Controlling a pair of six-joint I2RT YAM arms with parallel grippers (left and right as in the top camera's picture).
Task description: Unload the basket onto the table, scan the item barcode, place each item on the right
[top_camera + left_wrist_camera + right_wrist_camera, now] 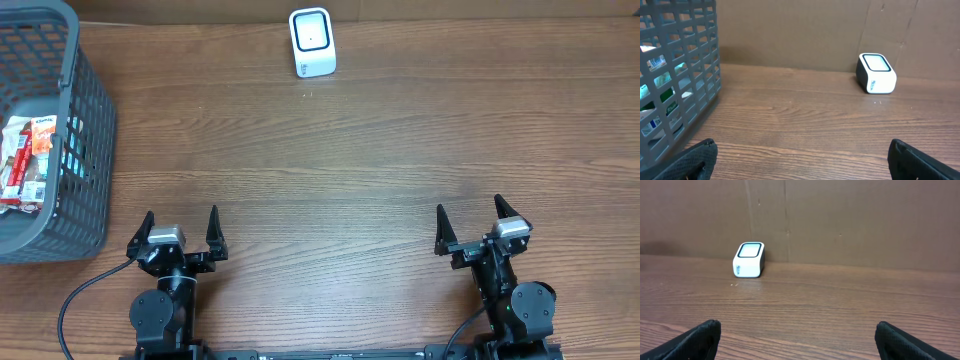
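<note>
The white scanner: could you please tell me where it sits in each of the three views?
Overhead: scanner at top centre, by the table's far edge.
Left wrist: scanner right of centre, near the back wall.
Right wrist: scanner left of centre, near the back wall.
Shared landmark: the wooden table it stands on; the grey basket shows only overhead and in the left wrist view.

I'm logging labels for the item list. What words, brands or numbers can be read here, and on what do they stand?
Nothing here can be read for certain.
On the scanner: small blue print on its side, too small to read.
On the packets in the basket: coloured printed labels, too blurred to read.
</note>
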